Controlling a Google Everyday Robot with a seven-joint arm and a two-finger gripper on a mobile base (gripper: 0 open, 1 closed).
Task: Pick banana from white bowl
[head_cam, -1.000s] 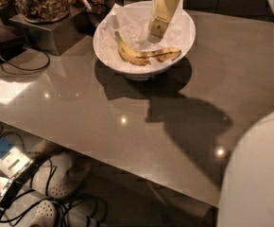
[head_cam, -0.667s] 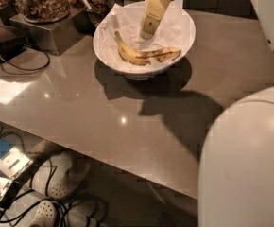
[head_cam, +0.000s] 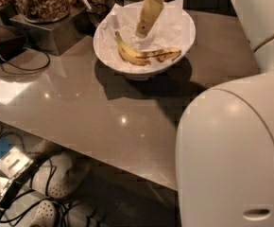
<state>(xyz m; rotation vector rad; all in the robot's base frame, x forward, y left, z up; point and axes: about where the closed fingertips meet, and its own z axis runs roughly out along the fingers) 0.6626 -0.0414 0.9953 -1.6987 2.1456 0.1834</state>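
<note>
Gripper (head_cam: 145, 26) hangs over the bowl's (head_cam: 104, 56) twelve o'clock side; how wide it is, I can't tell. Banana (head_cam: 146, 56) lies just at its six o'clock, long axis nine-to-three.

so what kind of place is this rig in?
Probably an office snack counter or micro-kitchen: glass jars of nuts on a metal stand, a white bowl holding a banana on a grey countertop, and shoes on the floor below. The claw hangs over the bowl.

Brown table (head_cam: 104, 117): white bowl (head_cam: 112, 63), metal stand (head_cam: 45, 33); tool (head_cam: 144, 28) over bowl
</note>
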